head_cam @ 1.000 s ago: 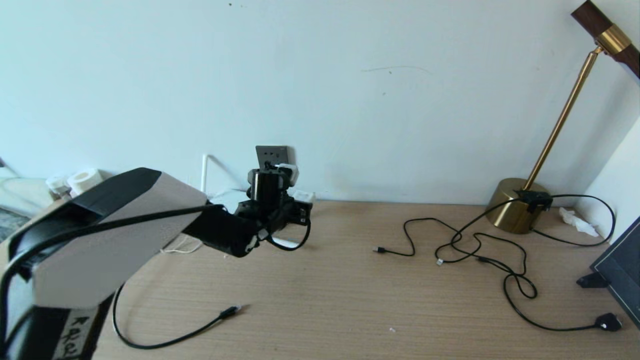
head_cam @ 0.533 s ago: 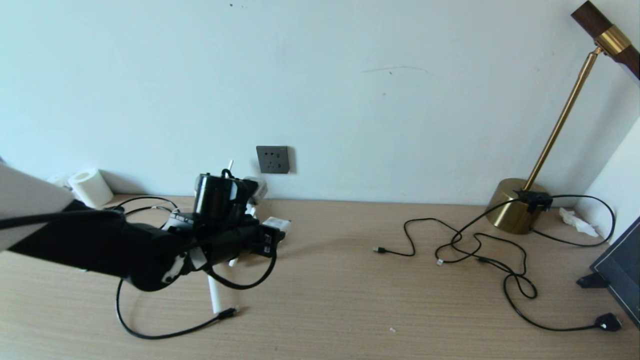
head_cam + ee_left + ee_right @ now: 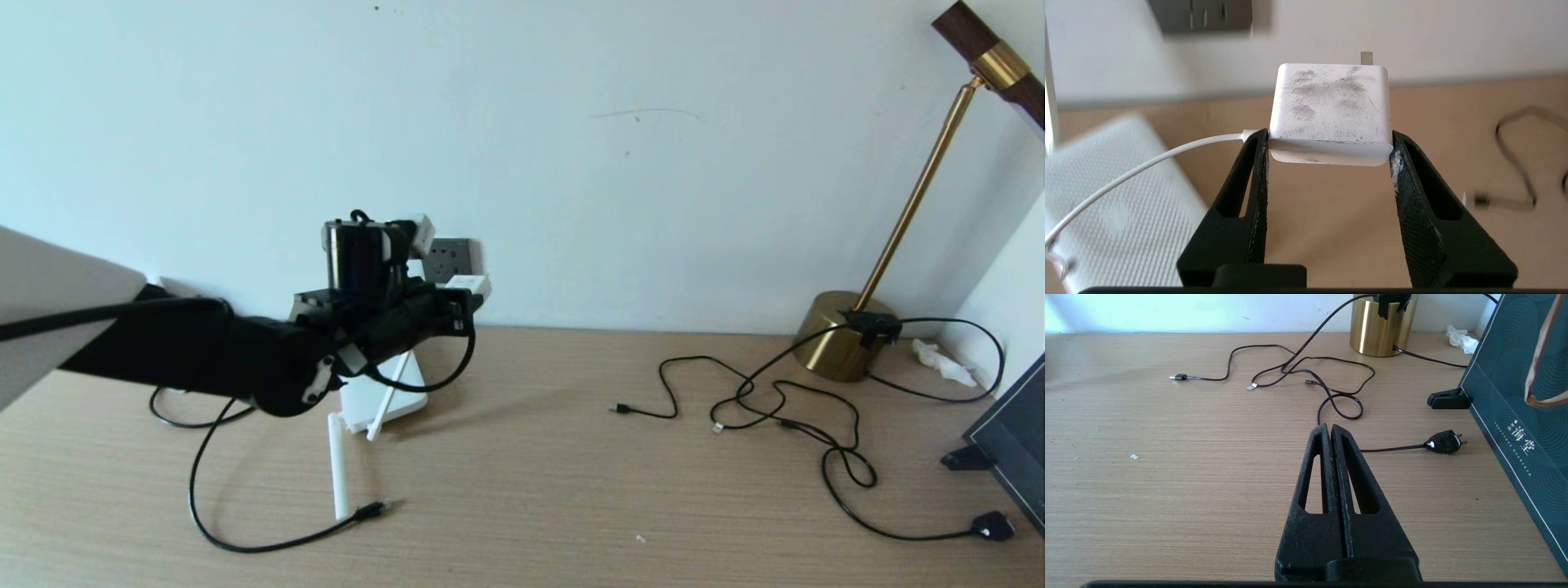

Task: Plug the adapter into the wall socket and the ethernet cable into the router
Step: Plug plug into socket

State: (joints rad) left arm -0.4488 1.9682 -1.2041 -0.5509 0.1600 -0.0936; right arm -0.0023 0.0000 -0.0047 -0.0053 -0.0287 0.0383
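The left gripper [image 3: 1330, 141] clamps the adapter [image 3: 1331, 112] by its two sides, one finger [image 3: 1249, 192] on each flank, holding it in the air above the table [image 3: 571, 482] near the back edge, just short of the wall. The adapter's upper face is smudged grey; a metal prong sticks out of its far end toward the wall, and no lettering can be read on it. Its thin white cord [image 3: 1147, 161] leaves the side beside the gripper finger and trails over the router [image 3: 384, 396]. The socket [image 3: 451, 256] is on the wall above the back edge, partly hidden behind the gripper in the head view; adapter and socket are apart. The router lies flat near the back left of the table, with one antenna [image 3: 336, 465] stretched toward the front edge. The ethernet cable [image 3: 245, 539] loops across the front left, its plug [image 3: 374, 510] lying beside the antenna tip, unplugged.

The right gripper [image 3: 1331, 430] is clenched on nothing, hovering low over the right part of the table. A dark teal bag [image 3: 1523, 416] at the right edge bears the printed characters 海堂. A brass lamp [image 3: 849, 335] stands at the back right corner, thin black cables [image 3: 784, 408] sprawled before it
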